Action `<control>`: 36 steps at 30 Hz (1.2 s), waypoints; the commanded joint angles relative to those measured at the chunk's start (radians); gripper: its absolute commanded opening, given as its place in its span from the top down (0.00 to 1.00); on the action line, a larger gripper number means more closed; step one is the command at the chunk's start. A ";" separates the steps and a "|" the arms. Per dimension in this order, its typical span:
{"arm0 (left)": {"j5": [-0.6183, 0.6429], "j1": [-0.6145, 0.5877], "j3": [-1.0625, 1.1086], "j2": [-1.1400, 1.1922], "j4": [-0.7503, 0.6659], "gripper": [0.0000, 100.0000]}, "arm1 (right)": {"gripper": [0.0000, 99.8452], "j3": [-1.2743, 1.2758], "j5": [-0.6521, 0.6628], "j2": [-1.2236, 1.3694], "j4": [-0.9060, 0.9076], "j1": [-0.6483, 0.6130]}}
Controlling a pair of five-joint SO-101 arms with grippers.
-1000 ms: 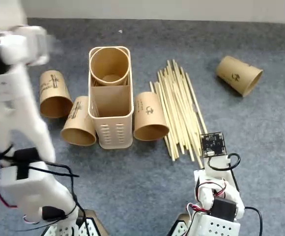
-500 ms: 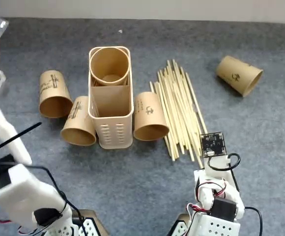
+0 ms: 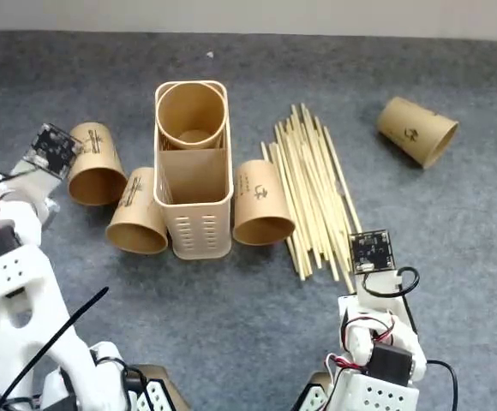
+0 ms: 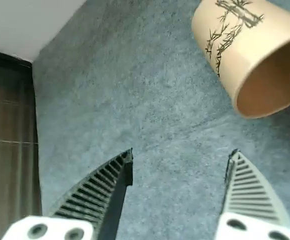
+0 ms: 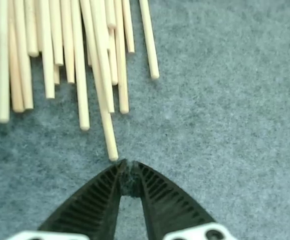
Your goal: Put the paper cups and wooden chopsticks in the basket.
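A tan slotted basket (image 3: 199,229) stands mid-table with one paper cup (image 3: 190,116) upright in its far end. Three cups lie on their sides around it: two on its left (image 3: 94,163) (image 3: 137,224) and one on its right (image 3: 261,205). Another cup (image 3: 418,130) lies at the far right. Wooden chopsticks (image 3: 310,193) are piled right of the basket. My left gripper (image 4: 181,155) is open just short of the leftmost cup (image 4: 245,50), holding nothing. My right gripper (image 5: 127,163) is shut and empty, its tips at the near ends of the chopsticks (image 5: 75,55).
Grey carpet covers the table. The left arm (image 3: 13,248) stands at the left edge and the right arm (image 3: 373,282) at the front right. A pale wall and a dark panel (image 4: 7,140) lie beyond the carpet's left side.
The left arm has swung down from high at the far left and now sits low beside the leftmost cup. The right arm, cups and chopsticks have not moved.
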 commanded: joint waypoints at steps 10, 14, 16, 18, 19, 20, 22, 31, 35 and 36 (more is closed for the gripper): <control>-0.021 0.151 0.208 -0.042 -0.253 0.68 | 0.99 0.143 0.008 -0.005 -0.016 0.012; 0.005 0.182 0.211 -0.021 -0.353 0.68 | 0.99 0.145 0.008 -0.005 -0.016 0.012; 0.000 0.191 0.202 0.038 -0.422 0.71 | 0.99 0.145 0.008 -0.005 -0.016 0.012; 0.002 0.189 0.162 0.134 -0.486 0.73 | 0.99 0.145 0.008 -0.005 -0.016 0.012; 0.005 0.188 0.130 0.193 -0.502 0.73 | 0.99 0.145 0.008 -0.005 -0.016 0.012; 0.005 0.186 0.091 0.254 -0.503 0.73 | 0.99 0.145 0.008 -0.005 -0.016 0.012; 0.006 0.185 0.015 0.384 -0.508 0.73 | 0.99 0.145 0.008 -0.005 -0.016 0.012; 0.233 0.166 -0.341 0.714 -0.399 0.99 | 0.99 0.145 0.008 -0.005 -0.016 0.012; 0.356 0.136 -0.541 0.682 -0.115 1.00 | 0.99 0.145 0.008 -0.005 -0.016 0.012; 0.390 0.136 -0.602 0.673 -0.026 0.99 | 0.99 0.145 0.008 -0.005 -0.016 0.012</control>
